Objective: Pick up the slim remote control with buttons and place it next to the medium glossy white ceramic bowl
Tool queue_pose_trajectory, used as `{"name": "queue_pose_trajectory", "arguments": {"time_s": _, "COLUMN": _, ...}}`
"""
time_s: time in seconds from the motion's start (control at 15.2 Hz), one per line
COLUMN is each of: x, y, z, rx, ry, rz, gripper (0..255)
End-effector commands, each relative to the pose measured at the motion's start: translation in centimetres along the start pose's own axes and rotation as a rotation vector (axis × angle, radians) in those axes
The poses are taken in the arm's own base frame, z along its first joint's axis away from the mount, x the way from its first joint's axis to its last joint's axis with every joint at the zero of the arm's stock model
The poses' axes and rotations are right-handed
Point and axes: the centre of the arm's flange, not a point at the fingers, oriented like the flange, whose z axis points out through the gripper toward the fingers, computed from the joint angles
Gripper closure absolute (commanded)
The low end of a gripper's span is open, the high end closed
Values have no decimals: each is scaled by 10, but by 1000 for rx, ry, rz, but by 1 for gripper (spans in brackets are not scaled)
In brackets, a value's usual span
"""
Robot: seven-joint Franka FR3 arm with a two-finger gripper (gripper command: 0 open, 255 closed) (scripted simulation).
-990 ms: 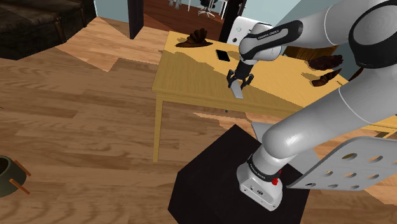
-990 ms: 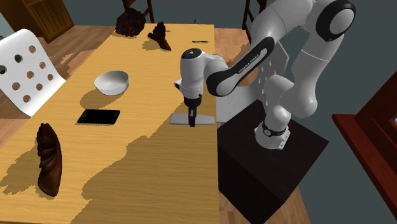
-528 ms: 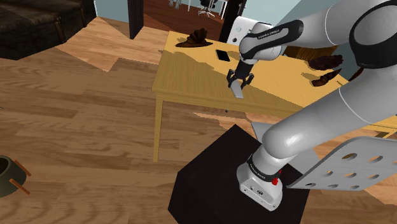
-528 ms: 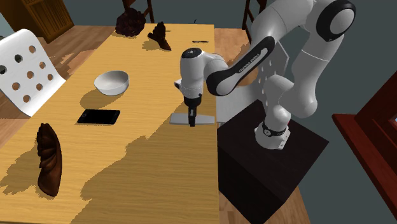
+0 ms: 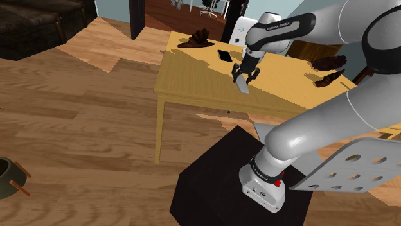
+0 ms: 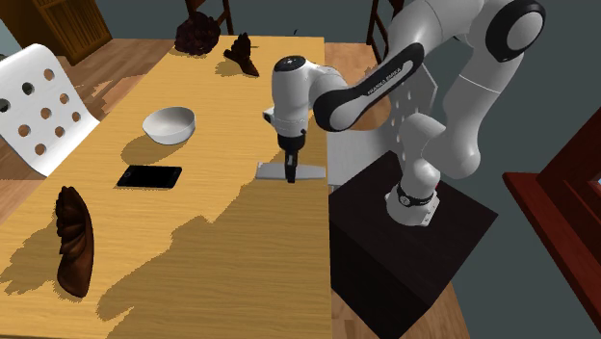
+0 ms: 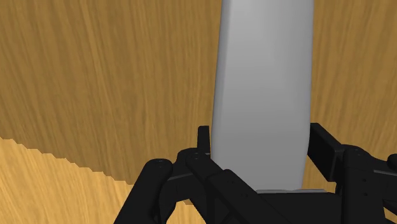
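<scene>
Wooden table (image 6: 193,250) is the biggest thing here; seen in the second exterior view, the white arm (image 6: 453,87) bends over its right edge from the black stand (image 6: 405,250). White bowl (image 6: 169,124) sits far left on the top with a flat black slab (image 6: 149,176) just near of it, both well apart from the plain grey remote (image 6: 273,173), which hangs level by that right edge, apparently a little off the wood. Gripper (image 6: 289,171) points straight down, fingers (image 7: 321,143) clamped across the remote's width, so it's holding it.
</scene>
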Motion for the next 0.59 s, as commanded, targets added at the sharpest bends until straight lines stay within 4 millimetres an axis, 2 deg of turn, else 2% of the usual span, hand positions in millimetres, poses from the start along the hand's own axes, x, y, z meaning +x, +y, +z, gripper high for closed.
{"name": "queue_pose_trajectory", "arguments": {"time_s": 0.0, "x": 1, "y": -1, "z": -12, "rx": 0, "ry": 0, "rz": 0, "gripper": 255}}
{"name": "queue_pose_trajectory", "arguments": {"time_s": 0.53, "x": 1, "y": -2, "z": -54, "rx": 0, "ry": 0, "rz": 0, "gripper": 255}}
